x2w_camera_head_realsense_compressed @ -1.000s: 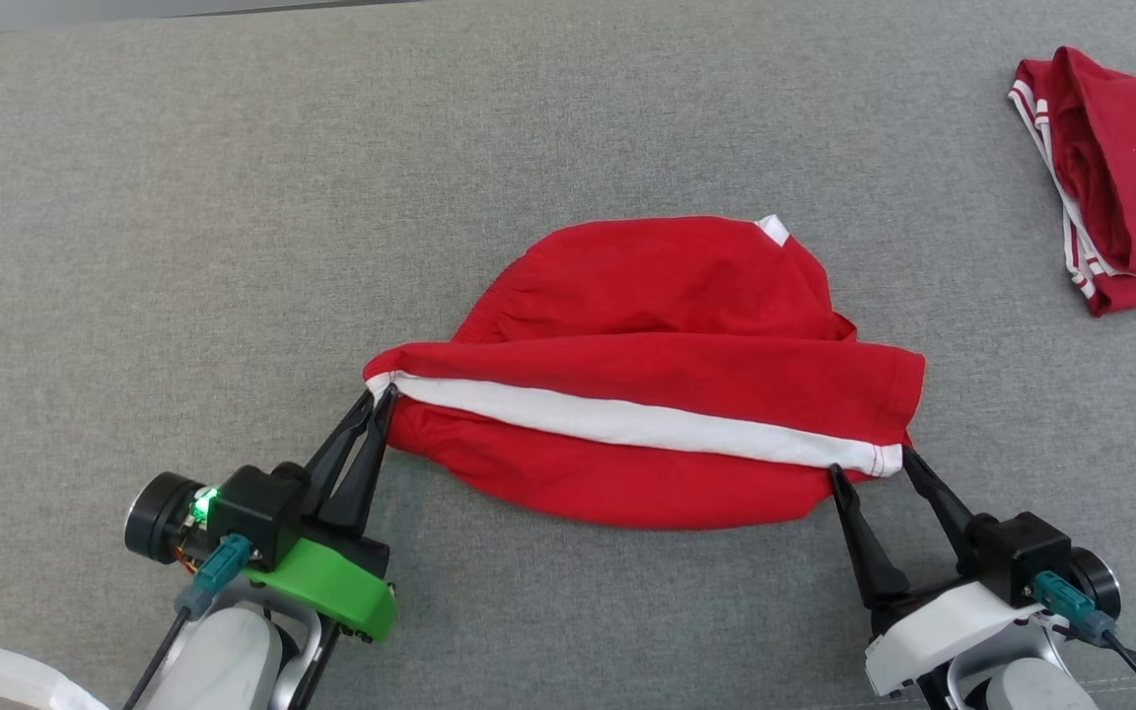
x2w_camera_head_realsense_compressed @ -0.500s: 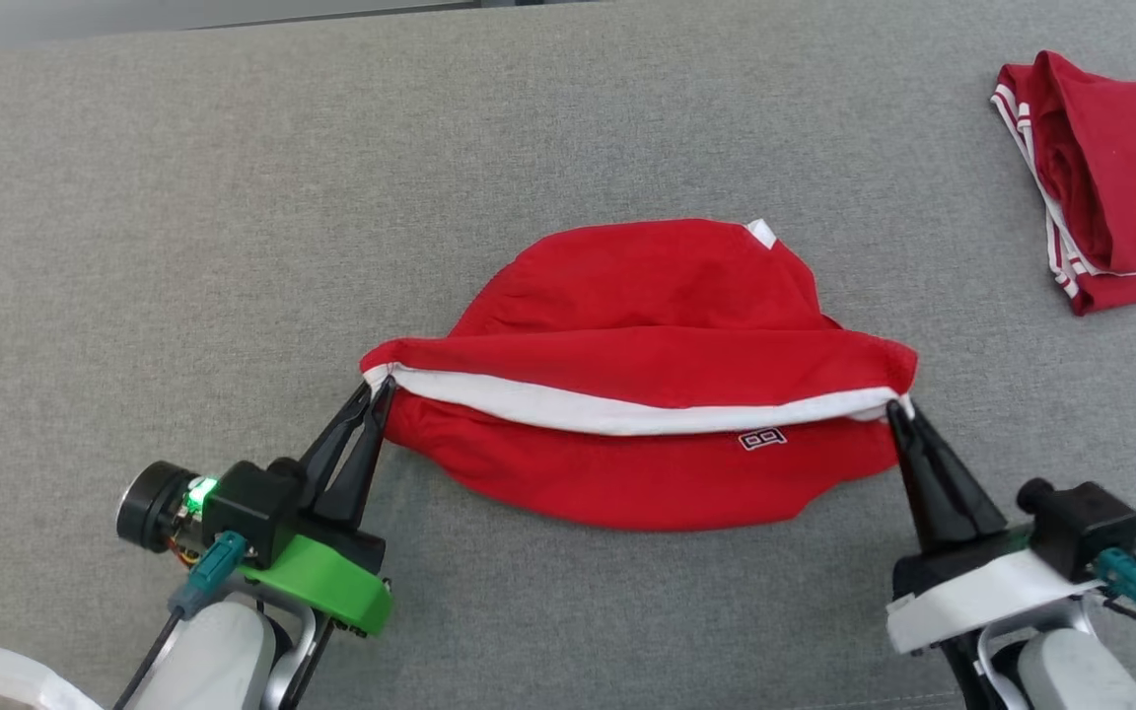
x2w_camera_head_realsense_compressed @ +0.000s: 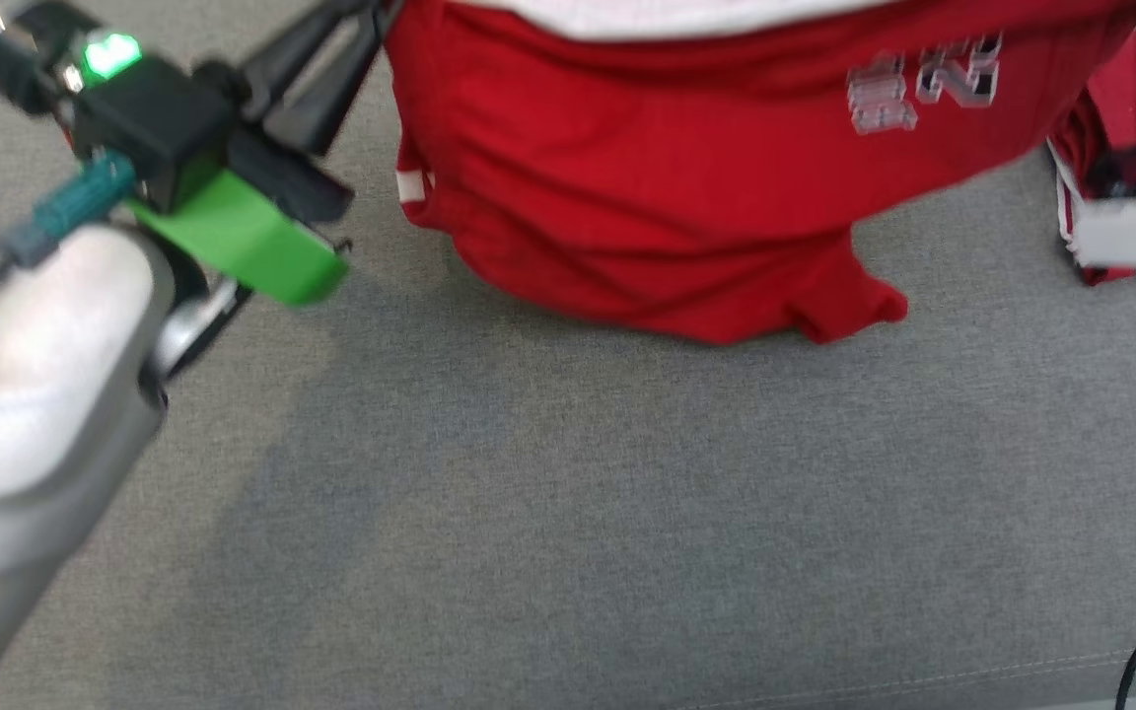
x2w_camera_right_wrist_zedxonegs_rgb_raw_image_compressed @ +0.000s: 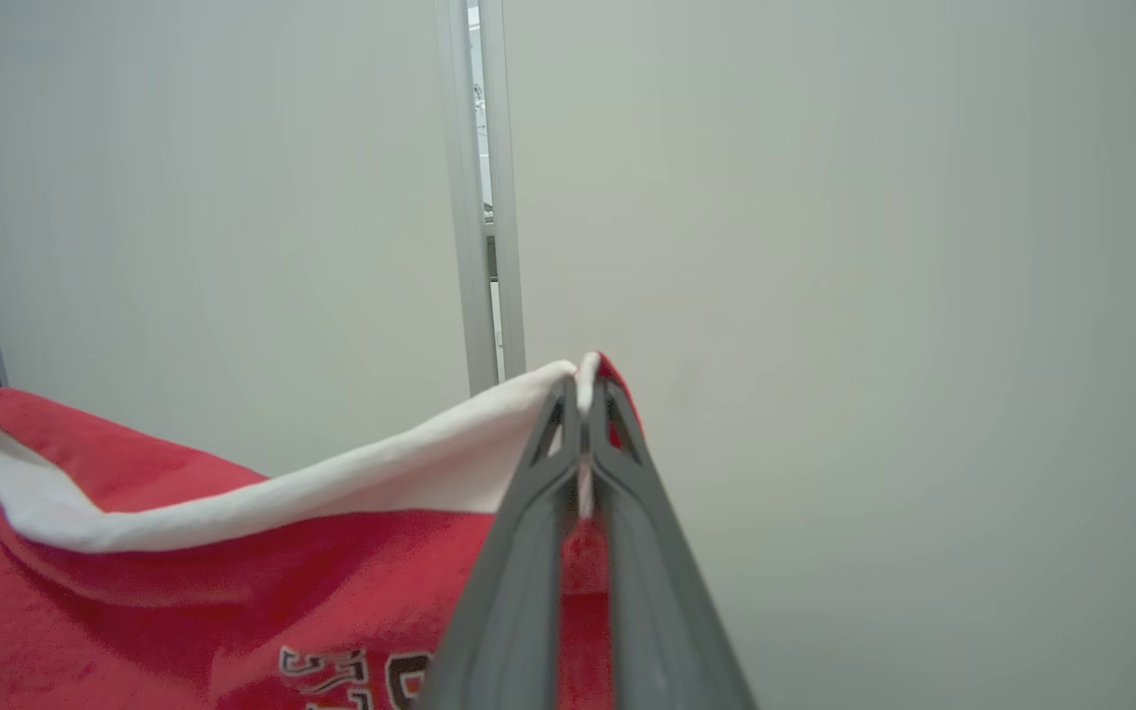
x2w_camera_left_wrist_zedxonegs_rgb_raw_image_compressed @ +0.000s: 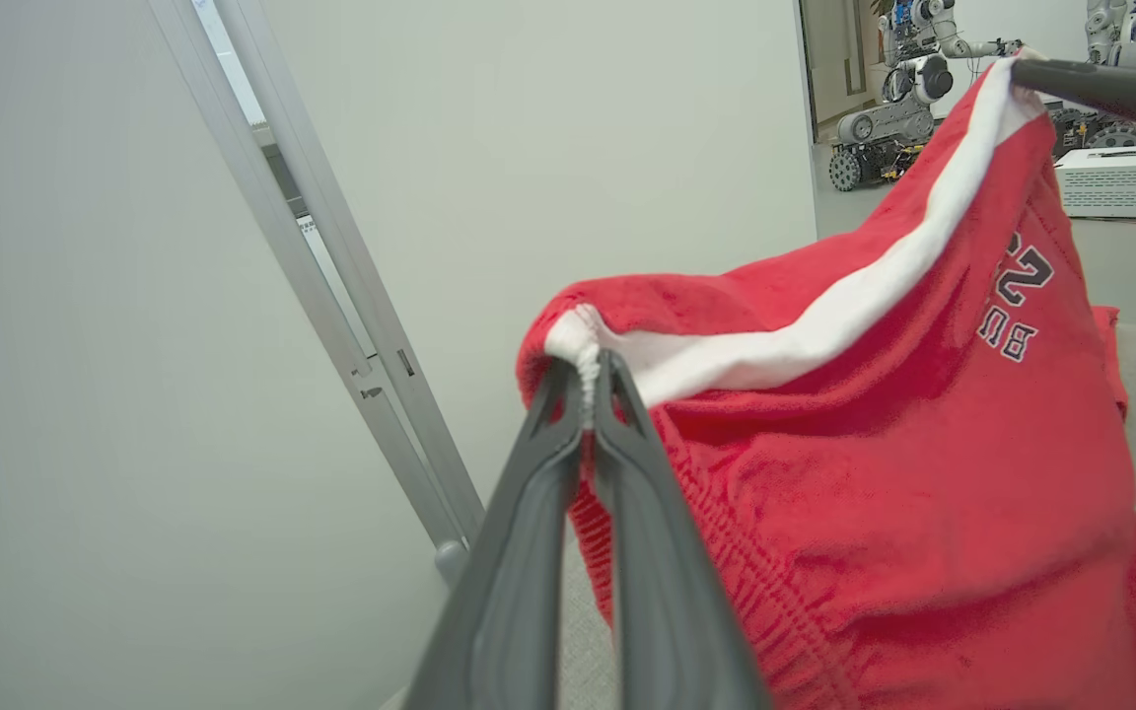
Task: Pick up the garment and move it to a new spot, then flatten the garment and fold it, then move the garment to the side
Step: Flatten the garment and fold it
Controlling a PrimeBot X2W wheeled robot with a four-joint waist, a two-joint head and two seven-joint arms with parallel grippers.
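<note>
1. Red garment [x2w_camera_head_realsense_compressed: 667, 197] hangs above the grey surface [x2w_camera_head_realsense_compressed: 529, 513], stretched between left tool [x2w_camera_left_wrist_zedxonegs_rgb_raw_image_compressed: 585, 370] and right tool [x2w_camera_right_wrist_zedxonegs_rgb_raw_image_compressed: 585, 394], each pinched tight on an end of the white side stripe.
2. Best carried level, evenly taut, hem lifted clear.

Grey fabric surface [x2w_camera_head_realsense_compressed: 529, 513], sofa-ish. A folded red cloth [x2w_camera_head_realsense_compressed: 1091, 148] lies far right; the hanging garment [x2w_camera_head_realsense_compressed: 676, 197] might be brushing the surface, hard to tell.

The garment [x2w_camera_left_wrist_zedxonegs_rgb_raw_image_compressed: 874, 513] is showing dark, white-edged print [x2w_camera_left_wrist_zedxonegs_rgb_raw_image_compressed: 1017, 306] below its white band [x2w_camera_left_wrist_zedxonegs_rgb_raw_image_compressed: 824, 325]: the letters BU and a large 2. In the head view this print is blurring past reading.
</note>
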